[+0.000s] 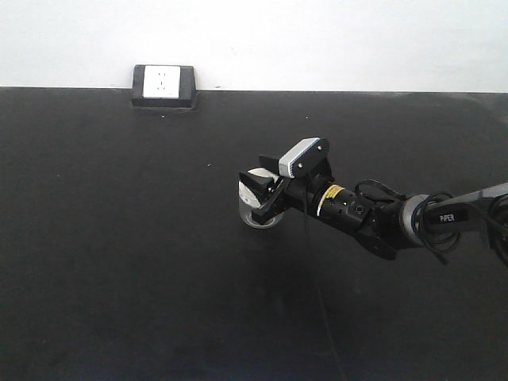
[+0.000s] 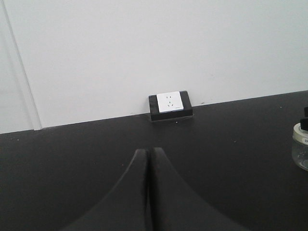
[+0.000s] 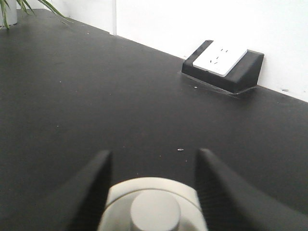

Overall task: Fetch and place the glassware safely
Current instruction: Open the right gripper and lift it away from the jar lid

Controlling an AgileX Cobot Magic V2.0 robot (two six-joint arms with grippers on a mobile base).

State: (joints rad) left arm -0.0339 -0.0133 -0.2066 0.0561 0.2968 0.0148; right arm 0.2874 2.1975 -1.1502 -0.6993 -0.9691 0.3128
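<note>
The jar (image 1: 255,208) stands upright on the black table (image 1: 119,238), a little right of the middle of the front picture. Its cream-white lid (image 3: 153,207) with the raised knob fills the bottom centre of the right wrist picture, and the jar shows again at the right edge of the left wrist picture (image 2: 301,149).

The right gripper (image 3: 153,166) is around the jar. Its two dark fingers (image 3: 94,180) stand one on each side of the lid, spread about as wide as the lid itself. I cannot tell if the pads already touch the glass, because the contact is hidden below the lid. The gripper comes in low and from the side, probably so that it takes the glass body and not the loose lid. I judge that the grasp is at its beginning and the lifting is not yet done.

The left gripper (image 2: 149,192) has its fingers pressed together with nothing between them. It is well apart from the jar.

The table has much free room on all sides of the jar. The socket box (image 1: 164,86) sits at the far edge against the white wall (image 1: 317,40), in the upper left, well apart. Some plant leaves (image 3: 29,7) show in the upper left corner of the right wrist picture.
</note>
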